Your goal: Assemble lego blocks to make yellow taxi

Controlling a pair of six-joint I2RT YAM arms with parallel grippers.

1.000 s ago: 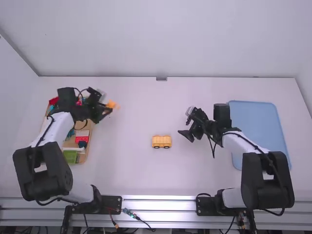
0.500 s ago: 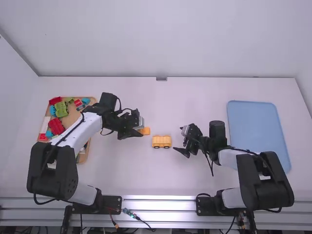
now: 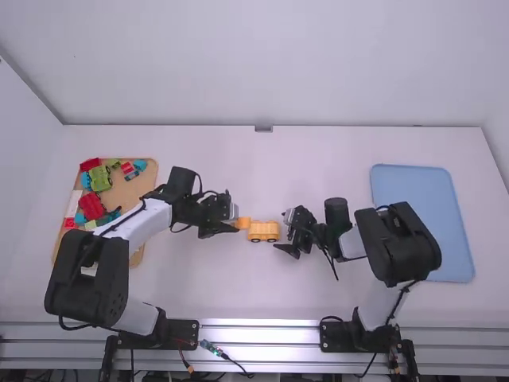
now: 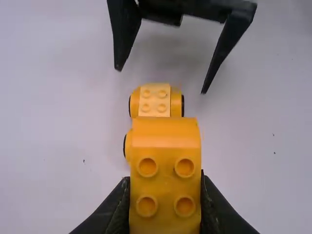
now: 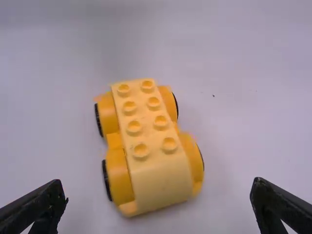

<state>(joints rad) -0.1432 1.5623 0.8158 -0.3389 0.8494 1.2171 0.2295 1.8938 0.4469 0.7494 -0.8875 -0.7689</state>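
On the white desk (image 3: 199, 286), a yellow, wheeled plastic car base (image 5: 146, 131) is already built near the middle. A curved orange-yellow plastic block (image 4: 165, 161), pinched by the left jaws, has yet to be added; the right jaws are spread.

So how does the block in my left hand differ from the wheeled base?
The block shows four studs; the wheeled base has eight, in two rows. The block is gripped by the left hand; the base stands free on the table. The base has wheels; I see none on the block. Both are yellow.
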